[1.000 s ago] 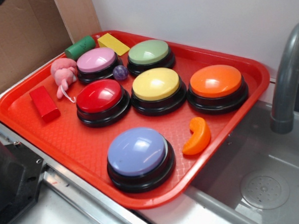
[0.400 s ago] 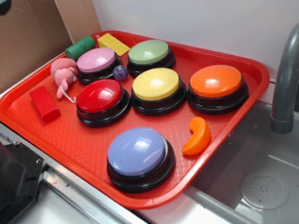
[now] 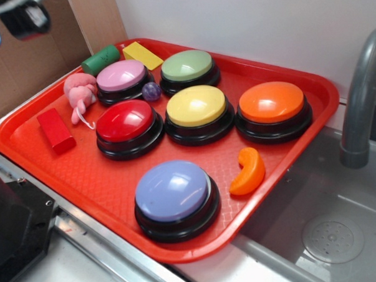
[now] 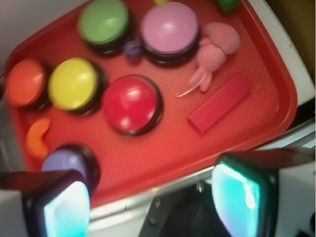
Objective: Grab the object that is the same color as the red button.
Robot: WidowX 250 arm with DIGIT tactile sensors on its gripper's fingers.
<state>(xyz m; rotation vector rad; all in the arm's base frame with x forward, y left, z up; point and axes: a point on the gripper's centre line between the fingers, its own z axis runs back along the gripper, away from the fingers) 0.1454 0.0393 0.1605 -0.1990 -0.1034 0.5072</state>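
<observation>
While my tool [image 4: 153,197] hangs high with its fingers spread apart and nothing between them, the red block [image 3: 56,130] lies at nine o'clock of the red button [image 3: 125,120], near the tray [image 3: 180,247] rim. Coming down crooked, I could nudge the pink toy [image 3: 80,91] just beside it or catch the rim. Open room lies toward the tray's near edge.
</observation>
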